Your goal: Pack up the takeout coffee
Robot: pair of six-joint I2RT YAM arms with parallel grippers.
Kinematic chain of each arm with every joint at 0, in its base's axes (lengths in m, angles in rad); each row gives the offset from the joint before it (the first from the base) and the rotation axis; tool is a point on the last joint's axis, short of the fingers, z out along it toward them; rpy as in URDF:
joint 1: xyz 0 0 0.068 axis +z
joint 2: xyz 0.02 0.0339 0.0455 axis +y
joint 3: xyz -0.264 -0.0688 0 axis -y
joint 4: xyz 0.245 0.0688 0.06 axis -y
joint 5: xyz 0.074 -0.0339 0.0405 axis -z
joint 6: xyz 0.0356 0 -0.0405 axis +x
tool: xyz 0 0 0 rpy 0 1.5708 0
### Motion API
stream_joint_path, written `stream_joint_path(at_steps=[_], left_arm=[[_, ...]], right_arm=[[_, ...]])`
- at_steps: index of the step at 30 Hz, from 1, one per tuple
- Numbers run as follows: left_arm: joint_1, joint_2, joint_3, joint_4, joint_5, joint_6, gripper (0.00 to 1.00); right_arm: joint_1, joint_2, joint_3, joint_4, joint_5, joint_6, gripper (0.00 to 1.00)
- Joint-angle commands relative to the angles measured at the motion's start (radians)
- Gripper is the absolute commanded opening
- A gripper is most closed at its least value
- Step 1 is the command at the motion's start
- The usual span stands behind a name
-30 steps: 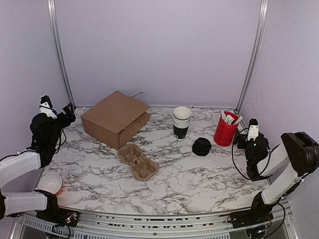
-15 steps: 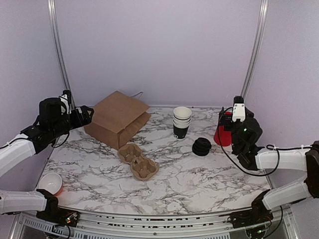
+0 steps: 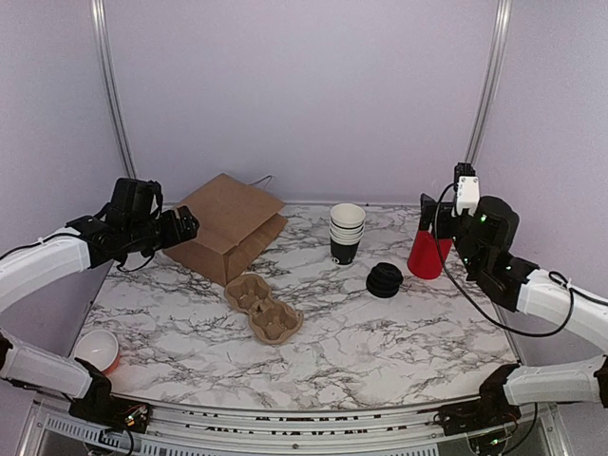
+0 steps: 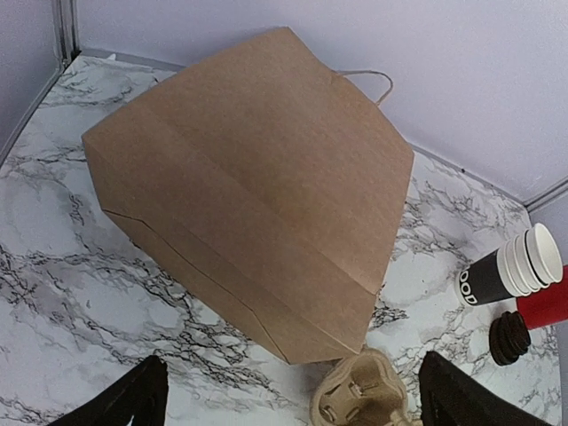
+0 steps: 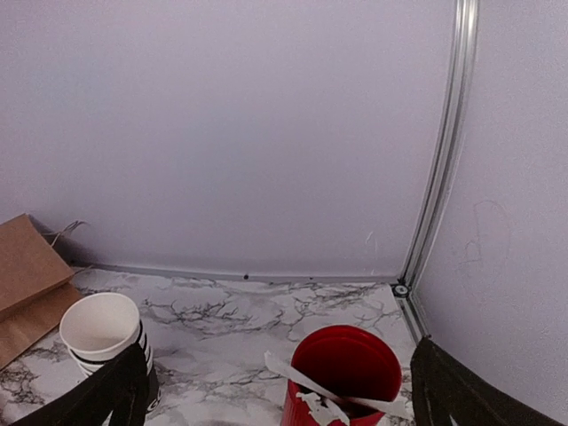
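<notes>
No lidded black cup shows in any view; the takeout coffee is out of view. A stack of lidless black cups point(image 3: 347, 233) stands at the back middle, also in the left wrist view point(image 4: 510, 271) and right wrist view point(image 5: 102, 333). A stack of black lids point(image 3: 385, 279) lies to its right. My left gripper point(image 3: 180, 226) is open and empty, held above the left end of the brown paper bag point(image 3: 223, 226). My right gripper point(image 3: 432, 214) is open and empty, above and just in front of the red cup of sachets point(image 3: 425, 256).
The bag point(image 4: 257, 195) lies on its side at the back left. A cardboard cup carrier point(image 3: 264, 308) sits in front of it. A white-inside red cup point(image 3: 96, 350) stands at the near left edge. Metal frame posts rise at both back corners.
Both arms have swung inward from the table's sides: the left toward the paper bag, the right up over the red cup. No object has moved.
</notes>
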Motion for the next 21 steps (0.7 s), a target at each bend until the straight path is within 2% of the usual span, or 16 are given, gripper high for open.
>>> stream_joint_path(at_steps=[1, 5, 12, 21], left_arm=[[-0.035, 0.082, 0.031, -0.031, -0.065, -0.206, 0.99], [-0.108, 0.124, 0.045, -0.004, -0.154, -0.335, 0.99], [-0.1, 0.207, 0.051, 0.049, -0.127, -0.436, 0.99], [0.047, 0.28, -0.003, 0.203, 0.098, -0.519, 0.99]], right_arm=[[0.003, 0.001, 0.121, -0.169, -0.119, 0.115, 1.0], [0.004, 0.03, 0.153, -0.199, -0.176, 0.165, 1.0], [0.013, 0.114, 0.246, -0.294, -0.267, 0.232, 1.0], [0.012, 0.139, 0.28, -0.328, -0.273, 0.279, 1.0]])
